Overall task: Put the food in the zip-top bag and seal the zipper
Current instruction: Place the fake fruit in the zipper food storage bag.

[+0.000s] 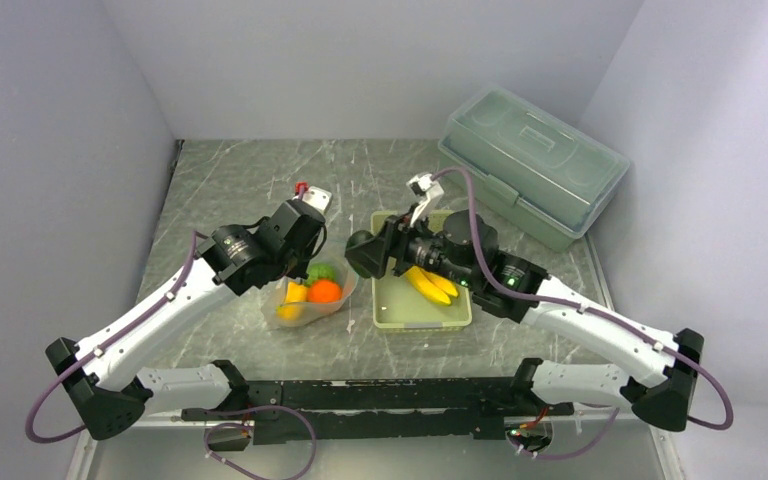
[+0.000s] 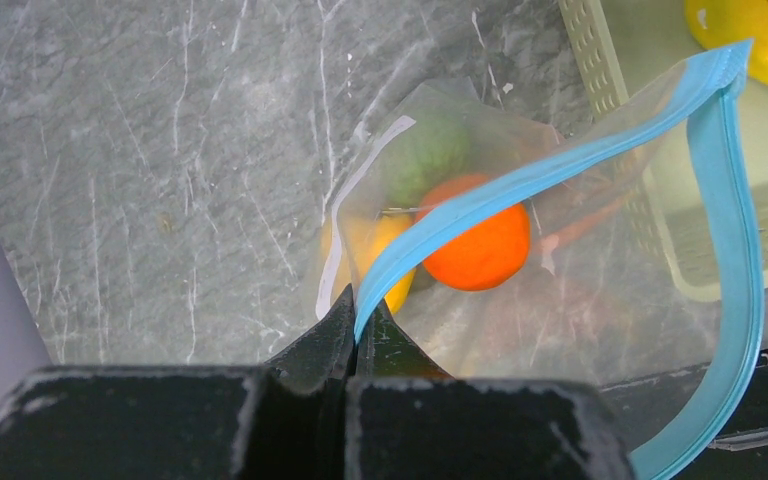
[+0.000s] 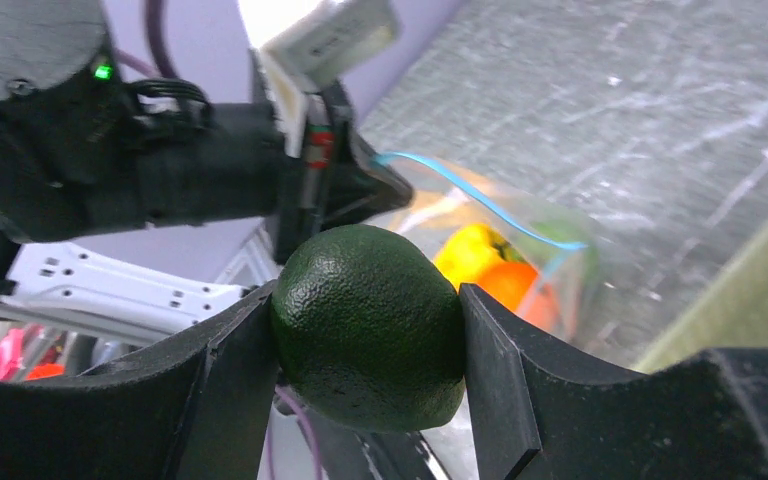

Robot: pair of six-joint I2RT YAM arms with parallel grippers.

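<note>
**Avocado gripped beside the pinched-open bag**

Top external view: the zip-top bag (image 1: pixel 310 303) lies on the marbled table (image 1: pixel 240 180), left of centre and just beside the pale green basket (image 1: pixel 400 310). Inside the bag sit the orange ball (image 1: pixel 325 291), the yellow-orange pepper (image 1: pixel 295 293) and the bumpy green fruit (image 1: pixel 320 270). The left gripper (image 1: pixel 312 255) hangs over the bag's far edge. The right gripper (image 1: pixel 365 257) holds the dark green avocado (image 1: pixel 360 254) in the air, about over the basket's left rim, near the bag but not in it. The yellow bananas (image 1: pixel 432 285) lie in the basket, partly under the right arm. A translucent lidded box (image 1: pixel 535 160) stands at the far right, well apart.

Left wrist view: the left fingers are clenched tight on one end of the zipper (image 2: pixel 520 180). One lip of the light blue strip runs from the fingertips up and to the right. The other lip curves down the right side, so the mouth gapes. The ball, pepper and green fruit show through the clear plastic beyond the fingertips, and the basket wall and a banana lie past the bag.

Right wrist view: the avocado is clamped squarely between the two right fingers, which stand wide apart around it. Behind it the left gripper pinches the blue strip. The bag lies farther back with the pepper and ball inside, clear of the avocado.
</note>
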